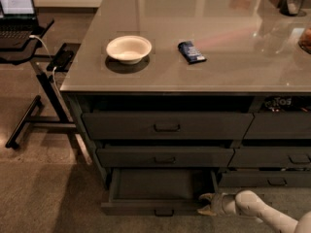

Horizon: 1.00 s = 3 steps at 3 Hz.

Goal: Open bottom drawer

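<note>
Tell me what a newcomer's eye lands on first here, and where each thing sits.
The bottom drawer stands pulled out at floor level, its shallow dark tray exposed, with the pale gripper at its right front corner. Up on the grey counter, a white bowl sits near the left edge, with a blue packet just to the right of it.

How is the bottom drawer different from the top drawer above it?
The bottom drawer is pulled out so you can see inside it; the top drawer shows only its front. The bottom drawer's front is slim; the top drawer's is taller. The gripper sits by the bottom drawer's front corner, not the top drawer. Both are wide, dark grey, with a small middle handle.
</note>
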Tool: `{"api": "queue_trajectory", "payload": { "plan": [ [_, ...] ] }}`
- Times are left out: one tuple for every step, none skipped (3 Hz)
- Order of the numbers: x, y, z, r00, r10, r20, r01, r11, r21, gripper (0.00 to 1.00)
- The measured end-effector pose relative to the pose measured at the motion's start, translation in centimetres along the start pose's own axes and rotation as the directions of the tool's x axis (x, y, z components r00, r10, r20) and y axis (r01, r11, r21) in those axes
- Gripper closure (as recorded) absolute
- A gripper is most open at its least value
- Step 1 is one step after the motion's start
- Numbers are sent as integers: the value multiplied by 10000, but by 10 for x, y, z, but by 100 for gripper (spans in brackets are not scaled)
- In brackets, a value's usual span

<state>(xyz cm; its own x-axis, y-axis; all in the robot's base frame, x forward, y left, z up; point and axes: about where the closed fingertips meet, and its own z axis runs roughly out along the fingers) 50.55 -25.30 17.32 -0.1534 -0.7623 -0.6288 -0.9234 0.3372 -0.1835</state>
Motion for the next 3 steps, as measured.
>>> {"api": "queue_trajectory", "payload": {
  "plan": [
    [-1,0,-1,10000,0,0,0,10000,-1,100],
    [-1,0,-1,10000,0,0,0,10000,-1,81],
    [-1,0,-1,10000,0,1,0,10000,-1,58]
  ]
}}
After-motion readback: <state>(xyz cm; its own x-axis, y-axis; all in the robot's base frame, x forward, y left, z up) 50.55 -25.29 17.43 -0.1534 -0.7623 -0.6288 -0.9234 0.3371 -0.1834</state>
